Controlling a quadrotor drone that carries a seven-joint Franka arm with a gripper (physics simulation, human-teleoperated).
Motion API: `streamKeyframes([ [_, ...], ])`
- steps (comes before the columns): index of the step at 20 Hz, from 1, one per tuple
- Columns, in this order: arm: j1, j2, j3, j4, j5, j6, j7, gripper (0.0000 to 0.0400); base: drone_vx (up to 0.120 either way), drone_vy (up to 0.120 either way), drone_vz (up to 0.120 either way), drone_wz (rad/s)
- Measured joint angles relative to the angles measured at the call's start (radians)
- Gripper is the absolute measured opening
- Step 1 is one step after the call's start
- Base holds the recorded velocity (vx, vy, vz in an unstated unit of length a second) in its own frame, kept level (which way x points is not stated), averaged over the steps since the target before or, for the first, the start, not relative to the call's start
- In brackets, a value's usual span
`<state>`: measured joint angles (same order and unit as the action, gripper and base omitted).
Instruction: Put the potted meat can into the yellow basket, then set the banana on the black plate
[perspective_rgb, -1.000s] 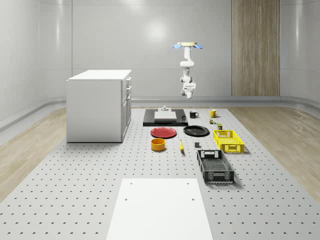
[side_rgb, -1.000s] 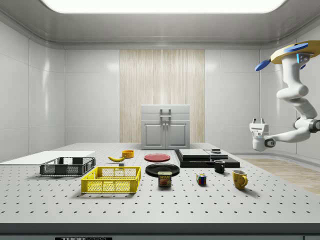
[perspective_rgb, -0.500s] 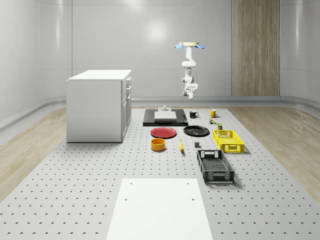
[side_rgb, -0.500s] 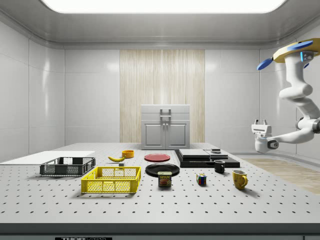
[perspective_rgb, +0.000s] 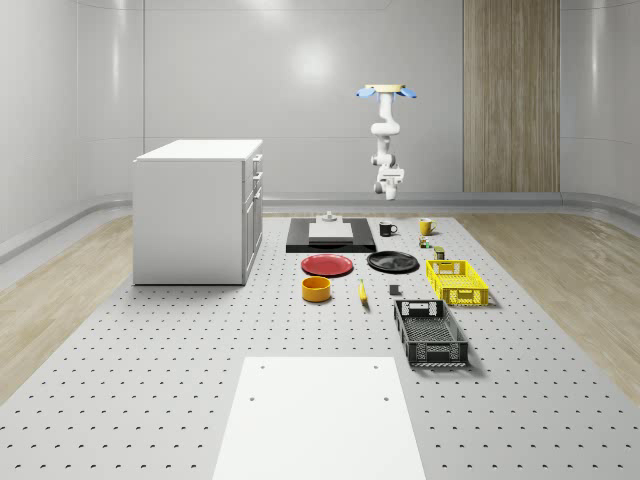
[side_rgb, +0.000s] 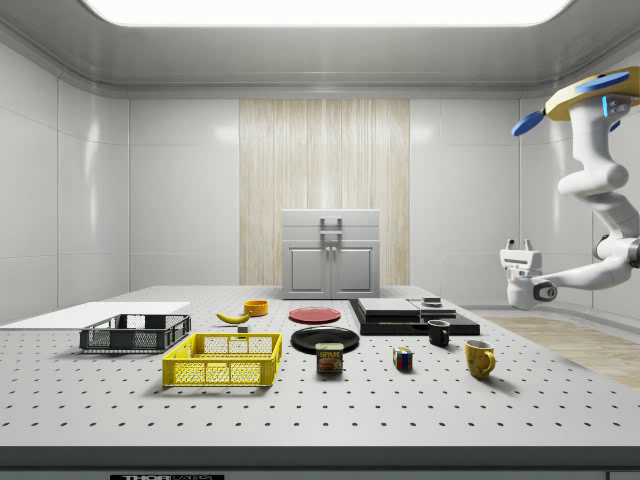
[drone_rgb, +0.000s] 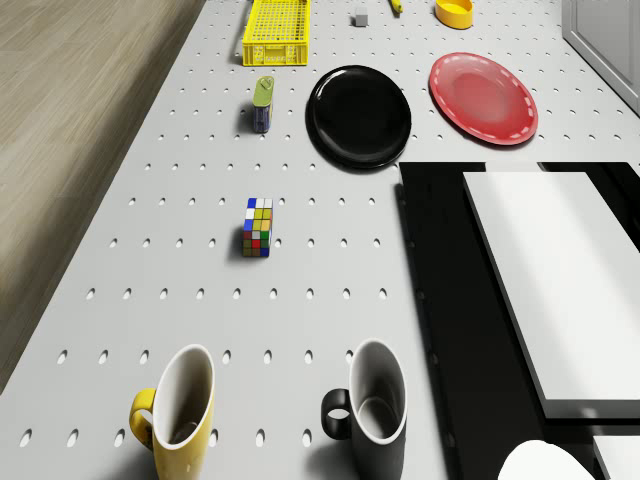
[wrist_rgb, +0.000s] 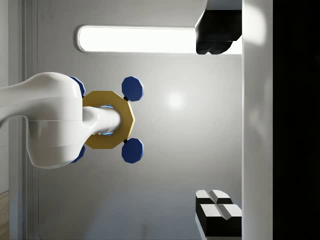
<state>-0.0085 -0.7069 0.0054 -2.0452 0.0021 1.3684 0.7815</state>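
Note:
The potted meat can (side_rgb: 330, 358) (drone_rgb: 263, 104) stands upright on the table between the yellow basket (side_rgb: 225, 360) (perspective_rgb: 457, 281) and the black plate (drone_rgb: 359, 116) (side_rgb: 325, 339). The banana (perspective_rgb: 362, 291) (side_rgb: 234, 317) lies on the table beside an orange bowl (perspective_rgb: 316, 289). The drone (perspective_rgb: 385, 92) (side_rgb: 595, 98) hovers high over the table's far end, near the two mugs. My gripper (side_rgb: 518, 248) (wrist_rgb: 217, 122) hangs in the air far from the can, turned upward toward the drone, open and holding nothing. Its fingers (wrist_rgb: 217, 215) stand wide apart.
A Rubik's cube (drone_rgb: 258, 226), a yellow mug (drone_rgb: 178, 410) and a black mug (drone_rgb: 372, 408) sit below the drone. A red plate (drone_rgb: 483, 97), a black platform (perspective_rgb: 330, 235) with a white block, a black basket (perspective_rgb: 430, 332) and a white cabinet (perspective_rgb: 200, 210) also stand on the table.
The drone and arm have drifted a little toward the whole-scene view's right. The gripper stays open and the things on the table have not moved.

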Motion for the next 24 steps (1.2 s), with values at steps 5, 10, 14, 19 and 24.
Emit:
streamKeyframes([
  [5, -0.001, -0.003, 0.001, -0.002, -0.001, 0.004, 0.000, 0.0400, 0.120, 0.120, 0.000, 0.000],
  [10, -0.002, -0.005, 0.004, -0.005, -0.005, 0.007, 0.000, 0.0400, 0.120, 0.120, 0.000, 0.000],
  [14, -0.003, -0.007, 0.008, -0.007, -0.010, 0.010, 0.001, 0.0400, 0.120, 0.120, 0.000, 0.000],
  [19, -0.007, -0.010, 0.019, -0.010, -0.026, 0.014, 0.003, 0.0400, 0.120, 0.120, 0.000, 0.000],
  [24, -0.015, -0.013, 0.046, -0.014, -0.063, 0.018, 0.008, 0.0400, 0.120, 0.120, 0.000, 0.000],
])
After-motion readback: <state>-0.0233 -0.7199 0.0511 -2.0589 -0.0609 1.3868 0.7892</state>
